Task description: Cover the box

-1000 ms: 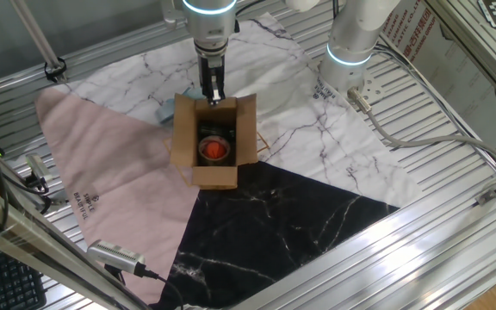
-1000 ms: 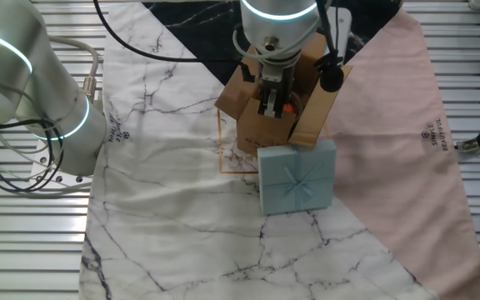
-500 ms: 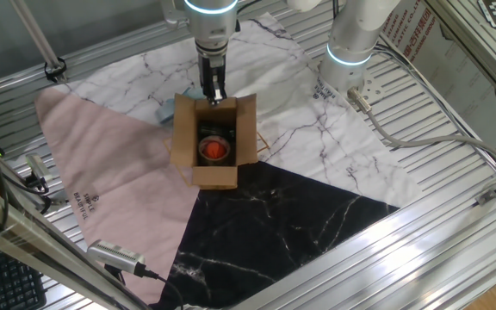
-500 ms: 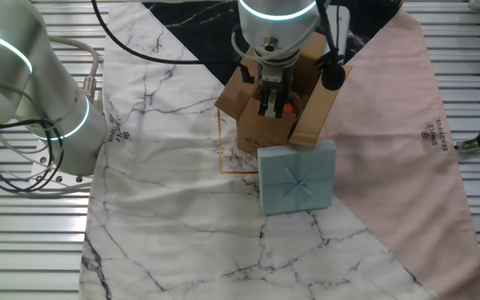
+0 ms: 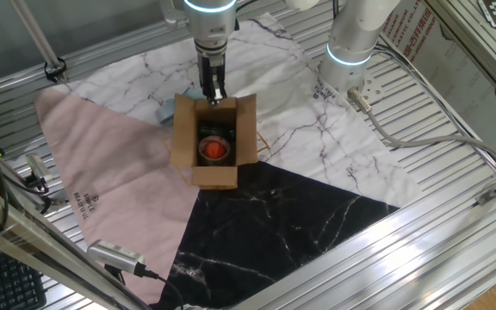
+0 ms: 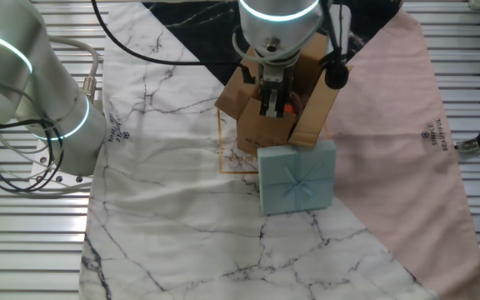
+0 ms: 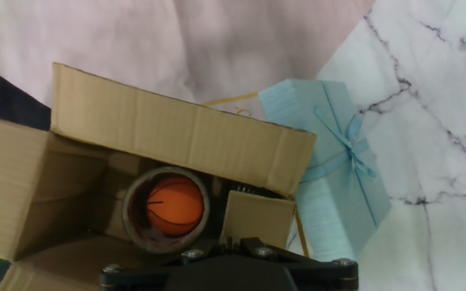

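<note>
1. A slatted metal table (image 5: 455, 172) carries one cloth with three parts: marble white (image 5: 317, 129), pink (image 5: 102, 172), black marble (image 5: 274, 224)
2. The box (image 5: 212, 142) sits where the cloth's parts meet, flaps standing open
3. Inside it, a tape roll (image 7: 166, 210) rings an orange ball (image 7: 174, 206)
4. A pale blue gift box (image 6: 297, 177) touches the carton's side
5. The gripper (image 5: 213, 93) hangs at the far flap (image 7: 256, 219); whether its jaws pinch it, I cannot tell

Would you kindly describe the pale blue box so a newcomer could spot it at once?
Find the open cardboard box in the middle of the cloth-covered table. Right against its marble-side wall sits the gift box. It alone is pale blue, closed, and tied with a matching ribbon bow.
</note>
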Action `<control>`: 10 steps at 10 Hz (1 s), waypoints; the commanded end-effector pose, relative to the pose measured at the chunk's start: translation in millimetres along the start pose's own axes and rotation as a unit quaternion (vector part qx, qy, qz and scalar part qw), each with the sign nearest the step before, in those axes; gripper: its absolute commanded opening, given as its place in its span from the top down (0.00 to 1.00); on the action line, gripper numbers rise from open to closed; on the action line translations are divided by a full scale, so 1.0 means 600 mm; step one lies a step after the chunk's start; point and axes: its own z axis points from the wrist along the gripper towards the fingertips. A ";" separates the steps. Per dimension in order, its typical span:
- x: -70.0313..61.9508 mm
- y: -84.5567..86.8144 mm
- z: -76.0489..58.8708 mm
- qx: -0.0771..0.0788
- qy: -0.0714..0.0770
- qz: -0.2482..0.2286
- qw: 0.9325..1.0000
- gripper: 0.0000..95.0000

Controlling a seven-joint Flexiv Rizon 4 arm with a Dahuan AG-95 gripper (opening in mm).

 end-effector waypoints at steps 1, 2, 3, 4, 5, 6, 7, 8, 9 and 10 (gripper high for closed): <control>0.000 -0.001 -0.001 0.000 0.000 0.001 1.000 1.00; -0.001 -0.001 -0.001 0.000 0.001 0.001 1.000 1.00; -0.002 0.001 0.001 0.000 0.001 0.001 1.000 1.00; -0.006 0.006 0.005 0.000 0.001 0.005 1.000 1.00; -0.010 0.010 0.009 0.000 0.002 0.007 1.000 1.00; -0.012 0.013 0.011 -0.002 0.003 0.008 1.000 1.00; -0.014 0.015 0.013 -0.002 0.005 0.008 1.000 1.00; -0.014 0.015 0.013 -0.003 0.007 0.007 1.000 1.00; -0.013 0.015 0.013 -0.002 0.011 0.007 1.000 1.00; -0.012 0.015 0.014 -0.002 0.011 0.006 1.000 1.00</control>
